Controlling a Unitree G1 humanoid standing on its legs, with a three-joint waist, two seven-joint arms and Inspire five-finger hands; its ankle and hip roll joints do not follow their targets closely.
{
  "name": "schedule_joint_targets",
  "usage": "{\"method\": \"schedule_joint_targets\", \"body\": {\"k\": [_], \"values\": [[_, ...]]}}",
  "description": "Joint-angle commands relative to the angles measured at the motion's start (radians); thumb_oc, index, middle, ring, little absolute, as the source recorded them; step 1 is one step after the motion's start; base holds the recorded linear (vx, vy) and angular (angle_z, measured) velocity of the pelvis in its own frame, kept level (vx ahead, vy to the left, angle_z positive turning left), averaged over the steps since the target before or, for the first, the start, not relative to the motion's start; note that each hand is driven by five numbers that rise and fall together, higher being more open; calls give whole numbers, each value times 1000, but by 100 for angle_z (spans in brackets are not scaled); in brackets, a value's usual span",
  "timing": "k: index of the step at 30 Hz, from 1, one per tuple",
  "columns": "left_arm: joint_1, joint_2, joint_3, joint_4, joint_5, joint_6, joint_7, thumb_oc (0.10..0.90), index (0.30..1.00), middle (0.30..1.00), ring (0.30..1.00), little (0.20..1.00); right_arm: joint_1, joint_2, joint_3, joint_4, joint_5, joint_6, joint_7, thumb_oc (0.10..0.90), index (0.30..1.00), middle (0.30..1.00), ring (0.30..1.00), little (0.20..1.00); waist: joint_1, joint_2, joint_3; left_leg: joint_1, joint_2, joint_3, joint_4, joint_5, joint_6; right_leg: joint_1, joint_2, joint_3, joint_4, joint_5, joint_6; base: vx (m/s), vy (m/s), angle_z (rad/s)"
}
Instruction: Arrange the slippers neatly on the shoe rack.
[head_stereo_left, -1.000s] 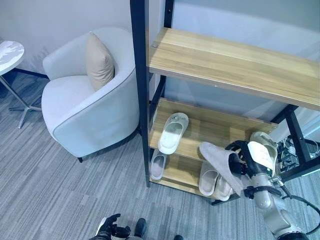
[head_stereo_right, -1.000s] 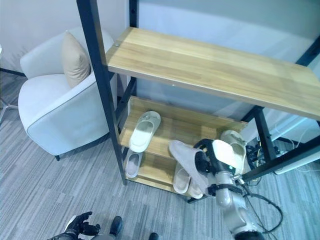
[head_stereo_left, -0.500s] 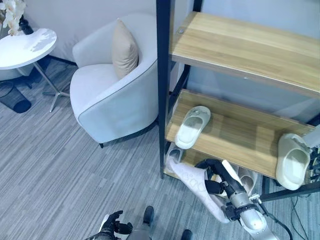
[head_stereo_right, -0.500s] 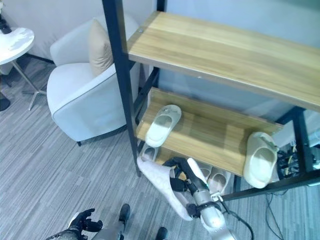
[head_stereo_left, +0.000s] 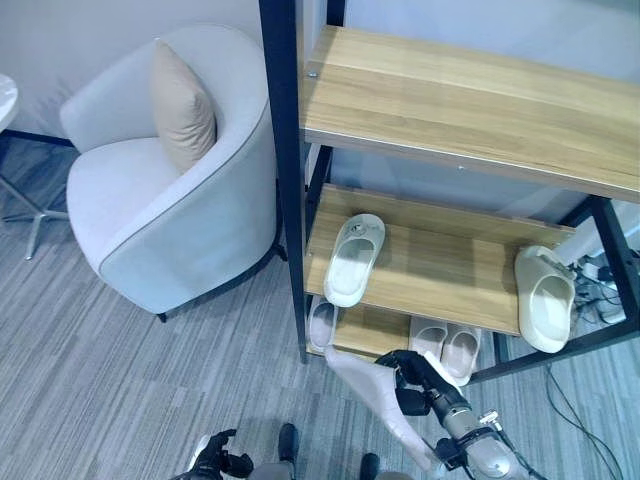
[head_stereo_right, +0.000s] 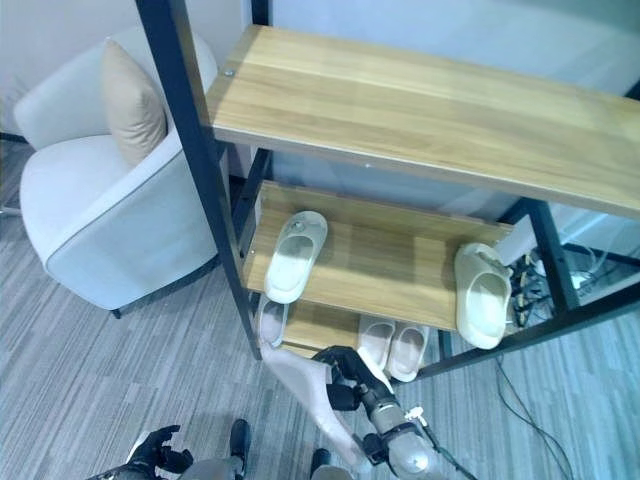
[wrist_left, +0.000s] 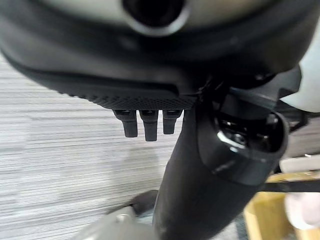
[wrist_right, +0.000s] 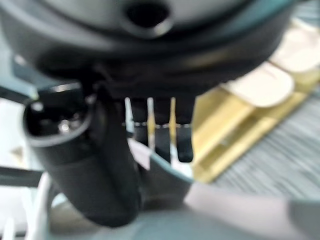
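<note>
Slipper in pale grey fabric sits clasped in the robot's right hand, fingers curled round it, low in front of the black-framed wooden shoe rack, sole facing up. The left hand hangs near the grey striped carpet, fingers spread, holding nothing. White slippers rest on the middle shelf.

Grey striped carpet floor underfoot, pale wall behind. Light grey armchair with a beige cushion propped upright against its back, just beside a dark metal post. Metal legs of a side table at the far left edge.
</note>
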Motion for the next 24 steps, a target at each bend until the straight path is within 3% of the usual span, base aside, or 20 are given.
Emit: {"method": "schedule_joint_targets", "body": {"k": [1, 4, 7, 17, 20, 24], "values": [[-35, -16, 4, -14, -21, -32, 10, 800, 900, 900, 900, 900, -66, 21, -13, -54, 53, -64, -26, 400, 300, 300, 300, 300, 6, 0, -16, -7, 19, 3, 122, -165, -50, -21, -4, 11, -78, 80, 16, 43, -47, 2], [-43, -21, -3, 10, -14, -33, 10, 800, 900, 900, 900, 900, -56, 21, -9, -45, 70, -65, -29, 400, 300, 300, 300, 300, 4, -15, -21, -11, 3, -17, 144, -173, -57, 5, 10, 61, -184, 84, 3, 40, -69, 16], [-18, -34, 8, 44, 0, -22, 3, 800, 900, 900, 900, 900, -26, 6, -3, -42, 77, -72, -12, 400, 300, 300, 300, 300, 7, -14, -46, 6, 12, -11, 130, -176, -66, 38, 25, 59, -220, 83, -5, 47, -80, 39], [41, -57, 2, 43, 8, -21, -10, 800, 900, 900, 900, 900, -12, -4, -20, -21, -31, -61, -50, 400, 300, 300, 300, 300, 1, 3, -57, 45, 31, -24, 108, -174, -82, 80, 46, 38, -221, 45, -29, 38, -61, -4], [23, -53, -14, -21, -36, -33, 5, 800, 900, 900, 900, 900, -42, -6, -13, 12, -122, -43, -87, 400, 300, 300, 300, 300, 8, 6, -30, 24, 32, -38, 139, -175, -88, 65, 43, 21, -172, 18, -38, -70, -72, 6], [-19, -41, -30, -131, -147, -62, 40, 800, 900, 900, 900, 900, -115, -7, -2, 52, -111, -32, -122, 400, 300, 300, 300, 300, 11, 9, 49, -94, 36, -54, 272, -184, -103, -36, 13, 2, -39, -3, -41, -210, -53, 29]]}}
